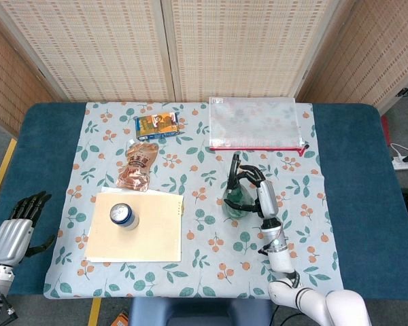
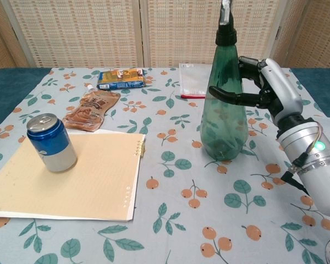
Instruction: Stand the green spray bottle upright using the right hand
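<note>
The green spray bottle [image 2: 223,121] stands upright on the floral tablecloth, right of centre, its black nozzle at the top. From above, the green spray bottle [image 1: 236,200] shows as a dark green shape with the nozzle pointing away. My right hand [image 2: 275,88] holds it from the right side: the thumb crosses the front of the bottle and the fingers wrap behind its neck. In the head view my right hand [image 1: 262,193] lies against the bottle's right side. My left hand [image 1: 13,227] hangs over the table's left end, holding nothing, fingers apart.
A blue can [image 2: 51,142] stands on a tan notebook [image 2: 82,176] at the left. A brown pouch [image 2: 91,110] and a blue snack pack [image 2: 121,78] lie further back. A clear zip pouch [image 2: 195,80] lies just behind the bottle.
</note>
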{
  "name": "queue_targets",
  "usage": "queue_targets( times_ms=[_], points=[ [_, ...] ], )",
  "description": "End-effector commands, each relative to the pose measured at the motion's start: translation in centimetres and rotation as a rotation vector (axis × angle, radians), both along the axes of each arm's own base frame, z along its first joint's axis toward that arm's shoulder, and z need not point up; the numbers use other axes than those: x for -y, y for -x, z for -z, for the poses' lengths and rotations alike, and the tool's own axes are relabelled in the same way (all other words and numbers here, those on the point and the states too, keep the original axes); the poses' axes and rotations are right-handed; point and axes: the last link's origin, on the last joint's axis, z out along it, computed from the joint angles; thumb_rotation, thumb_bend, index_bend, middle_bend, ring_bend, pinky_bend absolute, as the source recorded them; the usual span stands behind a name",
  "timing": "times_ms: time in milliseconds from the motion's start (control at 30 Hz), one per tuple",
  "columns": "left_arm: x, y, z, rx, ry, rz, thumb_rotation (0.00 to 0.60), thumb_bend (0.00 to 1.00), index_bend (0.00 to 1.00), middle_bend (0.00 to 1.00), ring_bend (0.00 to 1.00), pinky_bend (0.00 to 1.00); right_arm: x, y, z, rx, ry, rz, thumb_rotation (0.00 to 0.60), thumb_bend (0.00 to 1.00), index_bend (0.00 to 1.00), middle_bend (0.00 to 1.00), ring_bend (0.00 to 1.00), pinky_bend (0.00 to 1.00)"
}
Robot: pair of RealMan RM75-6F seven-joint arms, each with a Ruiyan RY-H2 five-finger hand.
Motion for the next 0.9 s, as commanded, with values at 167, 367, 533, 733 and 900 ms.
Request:
queue_targets(
  times_ms=[167,367,533,733,900],
  points=[
    [0.0,0.1,0.1,-0.001,0.002,-0.004,0.6,0.27,0.0,0.0,0.0,0.0,-0.1,0.2,0.1,-0.004,-0.007,-0.002,0.6,0.0,0.47,0.52,0.18,0.2],
    [0.0,0.1,0.1,-0.002,0.003,-0.004,0.6,0.27,0.0,0.0,0.0,0.0,-0.3,0.1,-0.1,-0.01,-0.001,-0.025,0.6,0.0,0.35,0.44,0.13,0.2],
    [0.0,0.1,0.1,-0.001,0.007,-0.005,0.6,0.27,0.0,0.0,0.0,0.0,-0.4,0.1,-0.5,-0.016,0.006,-0.04,0.6,0.0,0.3,0.41,0.11,0.2],
    [0.0,0.0,0.2,0.0,0.009,-0.005,0.6,0.27,0.0,0.0,0.0,0.0,-0.8,0.5,-0.7,-0.043,-0.003,-0.052,0.6,0.0,0.22,0.36,0.08,0.2],
    [0.1,0.0,0.2,-0.003,0.008,-0.004,0.6,0.27,0.0,0.0,0.0,0.0,-1.0,0.5,-1.1,-0.047,0.005,-0.061,0.6,0.0,0.11,0.3,0.05,0.15]
  ],
)
